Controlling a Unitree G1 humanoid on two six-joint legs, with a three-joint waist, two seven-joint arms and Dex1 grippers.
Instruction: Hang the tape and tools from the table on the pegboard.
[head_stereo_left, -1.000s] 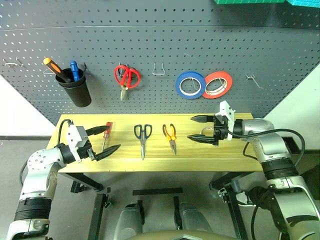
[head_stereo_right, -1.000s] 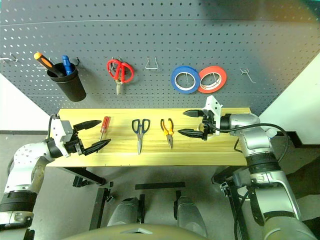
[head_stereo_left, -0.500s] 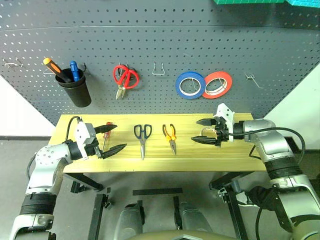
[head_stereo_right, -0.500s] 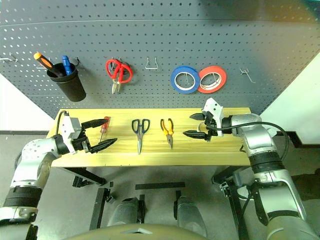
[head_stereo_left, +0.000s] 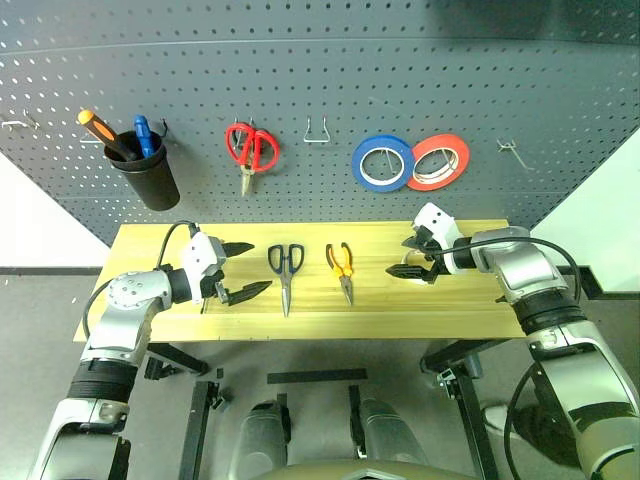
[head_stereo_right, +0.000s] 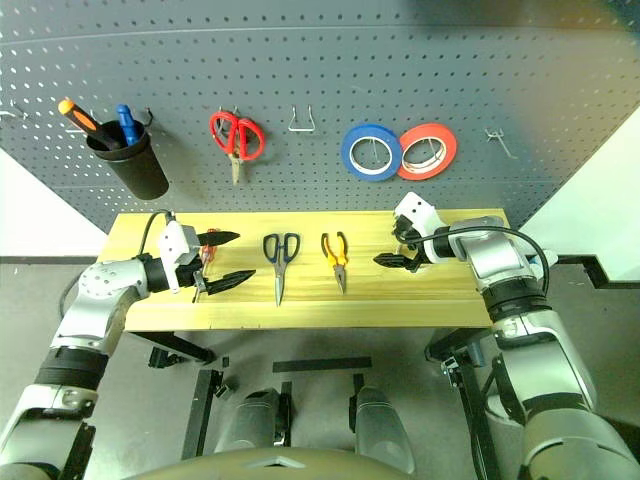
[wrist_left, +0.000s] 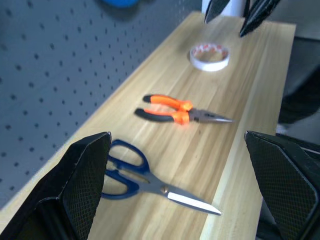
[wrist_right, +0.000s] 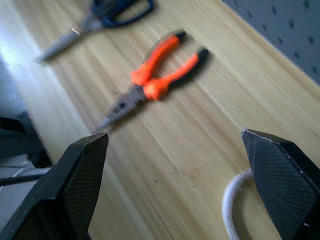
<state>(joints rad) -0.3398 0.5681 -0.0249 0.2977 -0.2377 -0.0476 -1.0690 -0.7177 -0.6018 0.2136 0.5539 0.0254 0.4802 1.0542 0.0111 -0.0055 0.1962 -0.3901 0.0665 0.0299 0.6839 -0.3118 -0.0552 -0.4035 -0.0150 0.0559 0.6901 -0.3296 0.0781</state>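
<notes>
1. The left end effector (head_stereo_left: 240, 270) is seen with its two black fingers spread wide and nothing between them, well above the left part of the worktop (head_stereo_left: 300, 325).
2. The red-handled screwdriver (head_stereo_right: 206, 254) is seen just by the left end effector, largely hidden by it; contact cannot be judged.
3. The dark-handled scissors (head_stereo_left: 286, 273) and the orange-and-black pliers (head_stereo_left: 341, 269) are laid flat near the middle of the worktop, side by side, handles toward the pegboard (head_stereo_left: 330, 90).
4. The right end effector (head_stereo_left: 408, 256) is held open and empty, tilted down well above the whitish tape (wrist_left: 210, 56), which lies flat on the right part of the worktop.
5. On the pegboard are hung a black cup (head_stereo_left: 147, 178) with two screwdrivers, red-handled scissors (head_stereo_left: 251, 150), a blue tape roll (head_stereo_left: 381, 164) and a red-orange tape roll (head_stereo_left: 439, 161).
</notes>
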